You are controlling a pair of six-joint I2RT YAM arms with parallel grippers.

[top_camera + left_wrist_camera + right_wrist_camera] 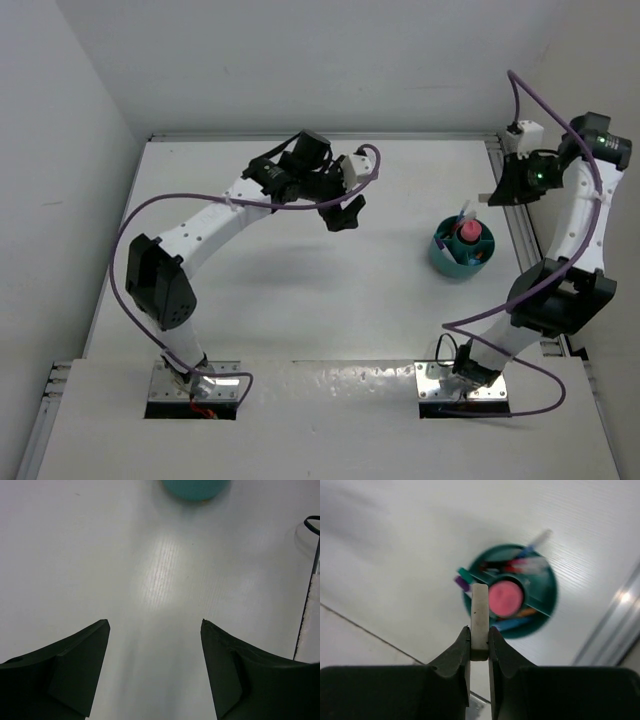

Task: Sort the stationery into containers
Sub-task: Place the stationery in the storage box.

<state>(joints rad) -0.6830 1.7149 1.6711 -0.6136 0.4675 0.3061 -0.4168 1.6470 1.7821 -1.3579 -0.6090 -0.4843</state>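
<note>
The round teal organiser cup [448, 258] stands at the right of the table and holds the fat pink marker [468, 231] and several pens and sticks. In the right wrist view the cup [545, 587] lies below my right gripper [479, 630], which is shut on the small beige eraser [479, 617], held high above the cup; the pink marker [505, 598] stands in its middle. In the top view the right gripper [497, 195] hangs to the upper right of the cup. My left gripper [345, 213] is open and empty above the middle of the table, and its wrist view [155, 625] shows the cup's edge [195, 489] far ahead.
A metal rail [520, 240] runs along the table's right edge beside the cup. Walls close the left and back sides. A black cable [311, 525] shows at the right of the left wrist view.
</note>
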